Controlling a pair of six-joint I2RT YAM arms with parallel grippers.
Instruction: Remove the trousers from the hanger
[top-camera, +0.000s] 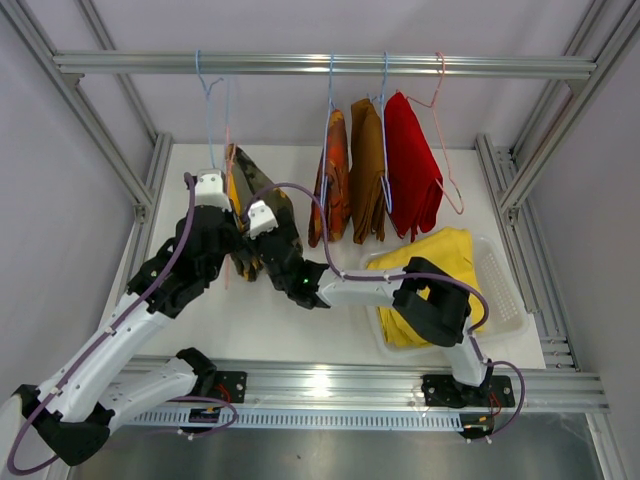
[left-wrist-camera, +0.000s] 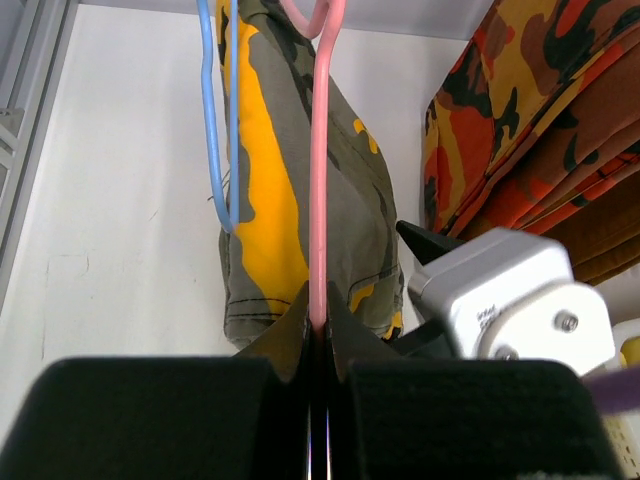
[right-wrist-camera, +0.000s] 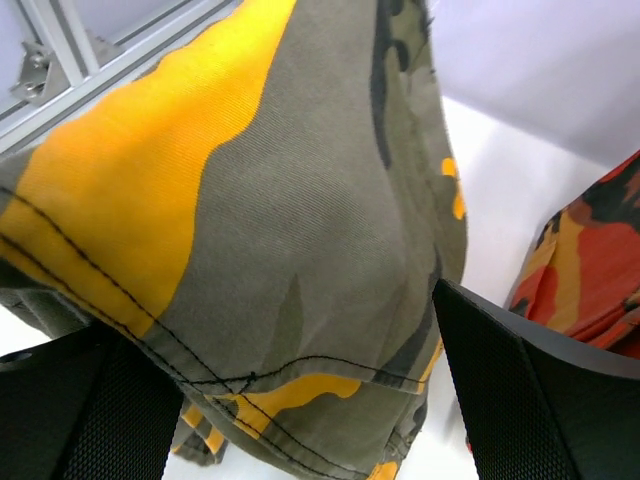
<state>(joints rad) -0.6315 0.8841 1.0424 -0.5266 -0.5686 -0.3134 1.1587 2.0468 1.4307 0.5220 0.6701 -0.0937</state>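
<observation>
Left wrist view: left fingers (left-wrist-camera: 292, 335) clamped on pink hanger (left-wrist-camera: 320, 200), camouflage trousers (left-wrist-camera: 350, 200) hanging behind it near the back-left corner of the worktop (top-camera: 290, 165), between the spread right fingers (right-wrist-camera: 520, 390). Print on the white housing (left-wrist-camera: 500, 290) is unreadable tbh.

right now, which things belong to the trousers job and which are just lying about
Job:
- camouflage trousers on the pink hanger, held by the left gripper
- right gripper, open around them

Just there:
- orange-red trousers, brown trousers, red trousers, hanging
- yellow trousers in the white basket
- empty blue hanger
</observation>
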